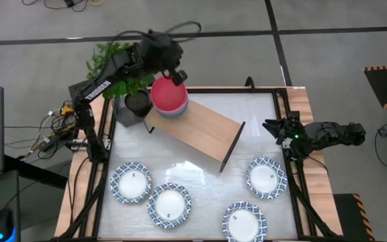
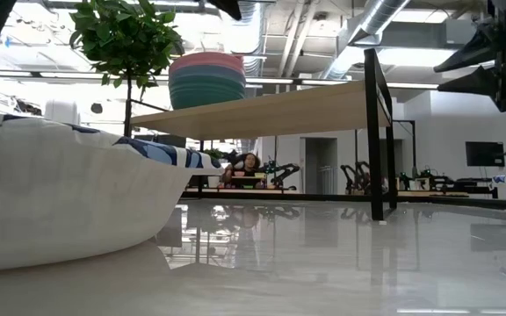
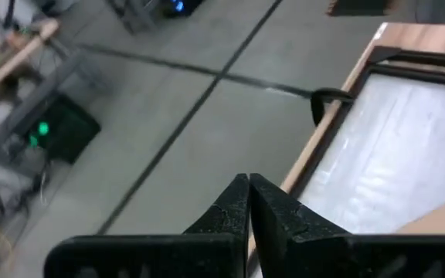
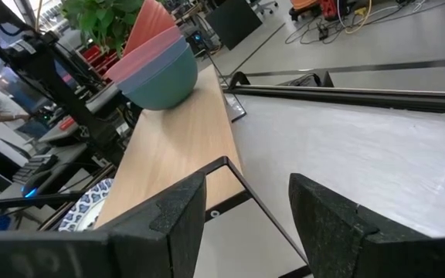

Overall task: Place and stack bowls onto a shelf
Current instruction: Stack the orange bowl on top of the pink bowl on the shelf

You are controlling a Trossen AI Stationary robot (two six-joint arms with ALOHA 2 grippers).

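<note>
The left tool [image 1: 178, 75], its two dark fingers pressed together on nothing, hangs just above the red top bowl [image 1: 168, 93] of a stack of plain round bowls, red over pink, blue and green, standing on the near end of the long light wooden shelf [image 1: 200, 131]. The right tool [image 1: 272, 127], fingers spread wide and empty, waits at the white counter [image 1: 200, 181] edge beyond the shelf's other end, with four white blue-rimmed bowls [image 1: 131, 182] on the counter below.
</note>
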